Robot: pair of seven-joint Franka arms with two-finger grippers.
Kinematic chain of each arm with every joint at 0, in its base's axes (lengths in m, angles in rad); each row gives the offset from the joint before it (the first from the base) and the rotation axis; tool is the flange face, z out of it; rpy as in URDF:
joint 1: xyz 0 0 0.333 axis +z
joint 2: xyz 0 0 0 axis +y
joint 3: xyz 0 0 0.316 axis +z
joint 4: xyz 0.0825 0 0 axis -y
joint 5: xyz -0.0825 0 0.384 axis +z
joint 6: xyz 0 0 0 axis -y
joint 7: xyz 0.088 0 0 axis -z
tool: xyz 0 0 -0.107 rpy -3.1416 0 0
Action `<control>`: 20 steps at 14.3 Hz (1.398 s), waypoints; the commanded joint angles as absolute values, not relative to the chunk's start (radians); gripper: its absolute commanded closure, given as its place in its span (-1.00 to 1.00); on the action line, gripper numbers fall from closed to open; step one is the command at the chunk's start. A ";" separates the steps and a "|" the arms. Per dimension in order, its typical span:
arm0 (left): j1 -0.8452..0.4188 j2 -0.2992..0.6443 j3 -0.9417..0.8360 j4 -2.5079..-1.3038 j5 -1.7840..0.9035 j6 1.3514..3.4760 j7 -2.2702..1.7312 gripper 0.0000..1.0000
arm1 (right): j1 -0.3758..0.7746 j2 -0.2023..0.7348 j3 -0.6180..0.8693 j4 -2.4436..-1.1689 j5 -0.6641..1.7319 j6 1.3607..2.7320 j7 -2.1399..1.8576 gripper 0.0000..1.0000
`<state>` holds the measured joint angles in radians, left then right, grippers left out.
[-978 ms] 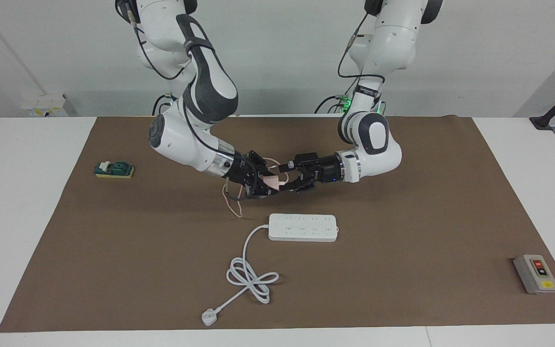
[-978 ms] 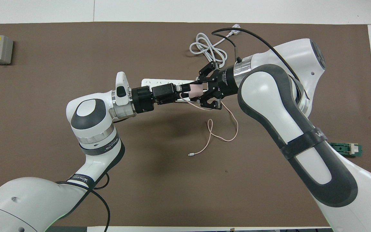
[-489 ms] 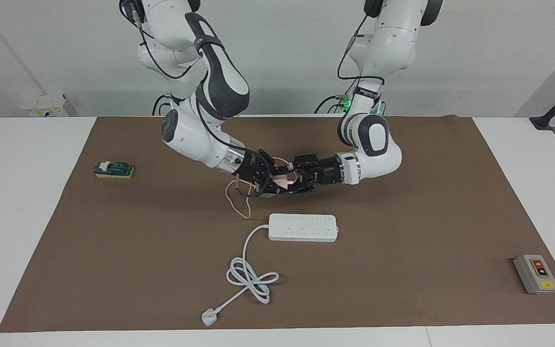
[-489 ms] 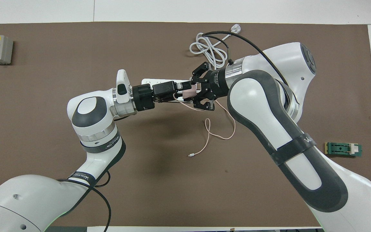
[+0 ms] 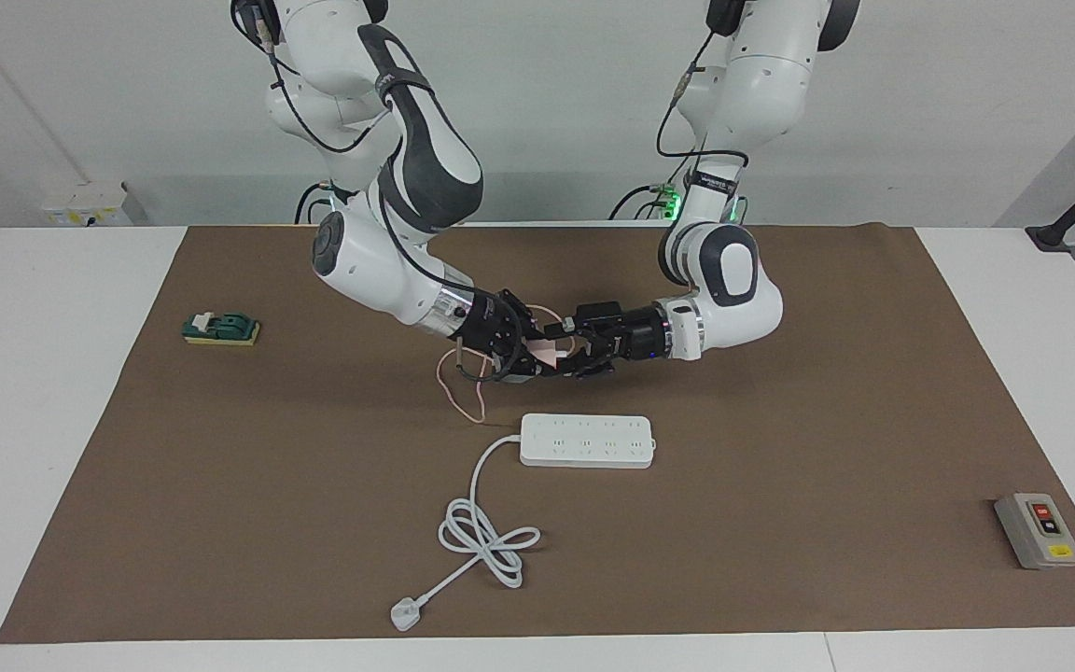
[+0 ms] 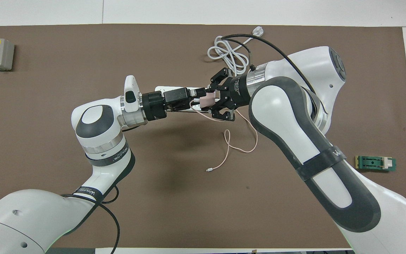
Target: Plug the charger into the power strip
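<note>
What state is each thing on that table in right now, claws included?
Charger: held off the table, unplugged, cable trailing down.
Power strip: flat on the mat, sockets empty.
White plug: lying loose, unconnected.
Right claw: shut on the charger.
Left claw: open at the charger.

Both arms' bases run off the top edge in the facing view, and off the bottom in the overhead view. The left gripper (image 6: 203, 100) and right gripper (image 6: 213, 102) crowd around the charger (image 6: 208, 101), so only a small pink face shows; its prongs are out of sight. From above, the left arm's wrist covers most of the power strip (image 6: 160, 89). Socket details on it are too small to read. The charger's cable (image 5: 463, 397) passes behind the right gripper and comes back into view. Labels on the grey button box (image 5: 1038, 529) can't be made out.
</note>
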<state>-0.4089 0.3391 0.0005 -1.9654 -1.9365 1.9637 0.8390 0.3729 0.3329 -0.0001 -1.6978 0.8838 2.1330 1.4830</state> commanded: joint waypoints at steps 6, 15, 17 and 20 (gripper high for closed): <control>-0.407 0.344 0.002 -1.968 -1.944 1.948 0.847 -0.43 | 0.368 0.319 0.005 -1.712 0.905 2.148 1.491 1.00; -0.411 0.341 0.002 -1.980 -1.944 1.936 0.847 1.00 | 0.368 0.319 0.005 -1.712 0.905 2.148 1.493 1.00; -0.410 0.339 -0.002 -1.983 -1.944 1.936 0.848 1.00 | 0.368 0.319 0.005 -1.712 0.905 2.148 1.496 1.00; -0.408 0.337 -0.002 -1.983 -1.944 1.934 0.848 1.00 | 0.367 0.321 0.003 -1.710 0.907 2.148 1.537 -0.98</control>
